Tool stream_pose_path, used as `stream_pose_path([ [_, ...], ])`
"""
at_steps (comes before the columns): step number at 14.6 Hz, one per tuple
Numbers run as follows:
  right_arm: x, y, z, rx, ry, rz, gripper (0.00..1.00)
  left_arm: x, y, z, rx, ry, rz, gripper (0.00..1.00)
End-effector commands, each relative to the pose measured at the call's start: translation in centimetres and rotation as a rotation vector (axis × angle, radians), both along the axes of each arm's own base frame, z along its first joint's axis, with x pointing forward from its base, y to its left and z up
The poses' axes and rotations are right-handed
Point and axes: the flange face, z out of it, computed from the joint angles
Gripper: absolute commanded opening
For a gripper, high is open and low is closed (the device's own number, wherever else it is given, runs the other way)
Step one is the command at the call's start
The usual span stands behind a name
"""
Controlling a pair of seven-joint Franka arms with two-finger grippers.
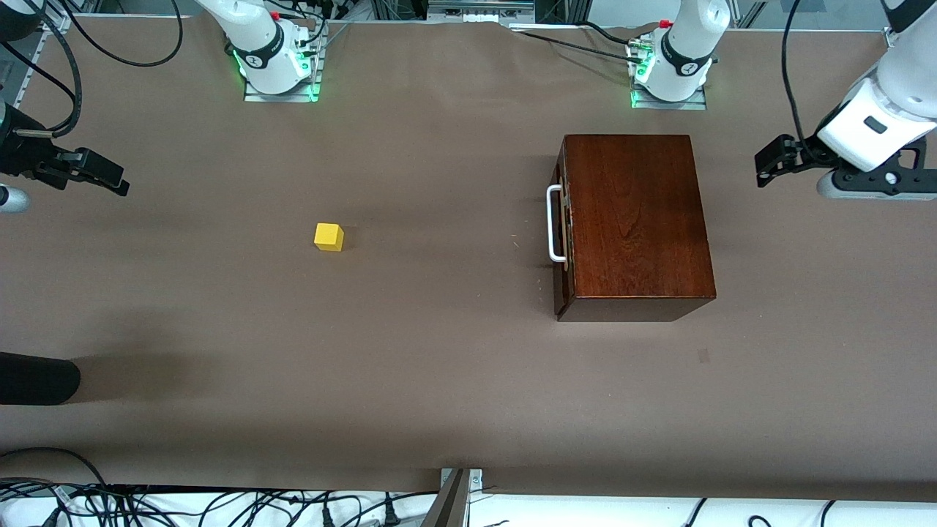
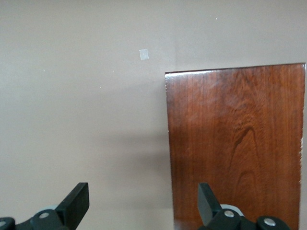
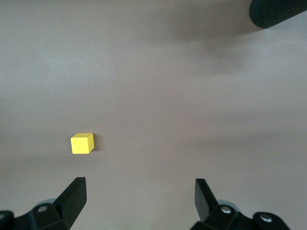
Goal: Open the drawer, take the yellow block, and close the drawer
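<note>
The dark mahogany box point(image 1: 635, 219) stands toward the left arm's end of the table. Its drawer point(image 1: 561, 227) is pushed in flush, and the white bar handle point(image 1: 554, 223) faces the right arm's end. The box top also shows in the left wrist view point(image 2: 237, 143). The yellow block point(image 1: 329, 237) lies on the bare table, out of the box, toward the right arm's end; it also shows in the right wrist view point(image 3: 82, 143). My left gripper point(image 1: 767, 162) is open and empty, up in the air beside the box. My right gripper point(image 1: 102, 174) is open and empty, at the right arm's end of the table.
A black cylinder point(image 1: 36, 378) juts in at the right arm's end of the table, nearer the front camera; it also shows in the right wrist view point(image 3: 278, 12). A small pale tape mark point(image 1: 703, 356) lies on the brown table cover point(image 1: 439, 351). Cables run along the table's front edge.
</note>
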Motion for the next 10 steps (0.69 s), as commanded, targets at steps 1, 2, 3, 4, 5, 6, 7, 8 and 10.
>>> stream_pose_path([
  [1,0.3,-0.1,0.6,-0.007,-0.008,0.002,1.0,-0.5,1.5,0.5,-0.031,-0.016,-0.053,1.0],
  [2,0.3,-0.1,0.6,-0.009,-0.008,0.002,1.0,-0.5,1.7,0.5,-0.032,-0.016,-0.044,1.0],
  [3,0.3,-0.2,0.6,-0.008,-0.008,0.0,1.0,-0.6,1.8,0.6,-0.033,-0.018,-0.038,1.0],
  [4,0.3,-0.2,0.7,-0.009,-0.009,0.0,1.0,-0.6,1.8,0.6,-0.033,-0.018,-0.036,1.0],
  [5,0.3,-0.1,0.7,-0.009,-0.009,0.002,1.0,-0.6,1.9,0.7,-0.034,-0.019,-0.034,1.0],
  [6,0.3,-0.2,0.7,-0.009,-0.009,0.0,1.0,-0.6,1.8,0.7,-0.042,-0.019,-0.032,1.0],
  [7,0.3,-0.1,0.7,-0.009,-0.009,0.002,1.0,-0.5,1.9,0.7,-0.057,-0.02,-0.028,1.0],
  [8,0.3,-0.1,0.7,-0.009,-0.009,0.002,1.0,-0.3,1.9,1.4,-0.06,-0.035,-0.027,1.0],
  [10,0.3,-0.1,0.8,-0.009,-0.011,0.002,1.0,-0.1,2.1,1.7,-0.061,-0.036,-0.016,1.0],
])
